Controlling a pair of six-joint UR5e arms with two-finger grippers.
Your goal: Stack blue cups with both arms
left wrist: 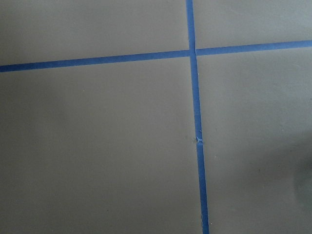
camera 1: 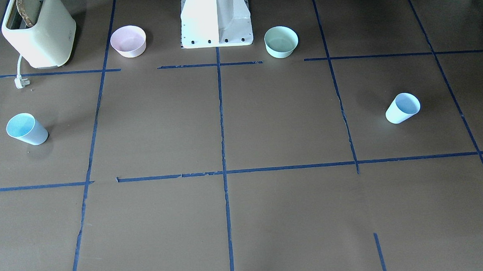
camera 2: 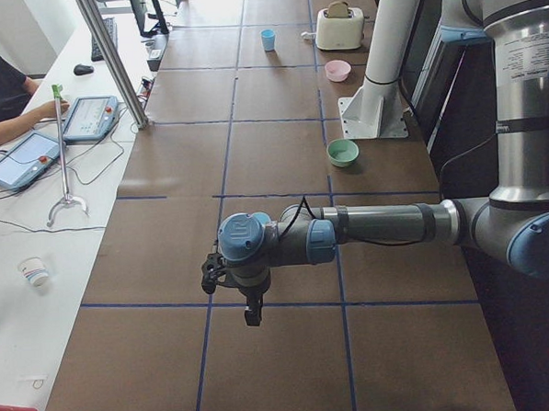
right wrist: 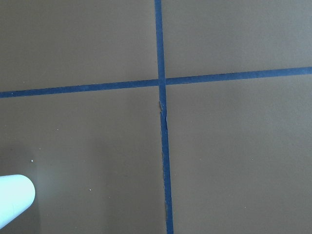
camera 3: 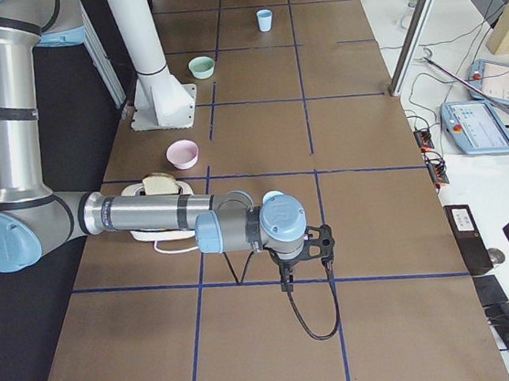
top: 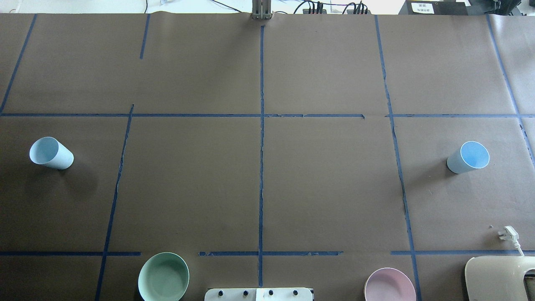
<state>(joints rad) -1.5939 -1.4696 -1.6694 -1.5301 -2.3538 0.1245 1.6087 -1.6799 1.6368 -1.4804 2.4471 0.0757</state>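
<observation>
**Two blue cups stand far apart, mouths up**

Front view: The right cup (camera 1: 26, 129) stands on the table (camera 1: 265, 122) at the robot's right side. The left cup (camera 1: 402, 108) stands at the robot's left side. They are well apart. Each cup sits on its small end, so its long way goes up and down and its open mouth faces up. Far back, a pink bowl (camera 1: 128, 41) and a green bowl (camera 1: 281, 41) sit on either side of the white pedestal (camera 1: 216, 18). A cream toaster (camera 1: 37, 32) stands in the far corner beyond the right cup.

Overhead view: One cup stands at each side of the table. Both are upright, and the blue inside shows.

Left side view: The left arm (camera 2: 386, 225) reaches out flat over the near part of the table. The left gripper (camera 2: 253, 317) points down and hangs above the table. Its jaws are spread. The right cup looks small at the far end. It is upright, near the toaster.

Right side view: The right arm (camera 3: 147, 212) reaches out flat too. The right gripper (camera 3: 286, 283) points down above the table. Its jaws are spread. The left cup is upright at the far end.

Left wrist view: The brown table shows, with blue tape lines (left wrist: 195, 122) that cross.

Right wrist view: Tape lines cross here too. A pale round bit (right wrist: 13, 200) shows in the lower left corner. I cannot tell what it is.
</observation>
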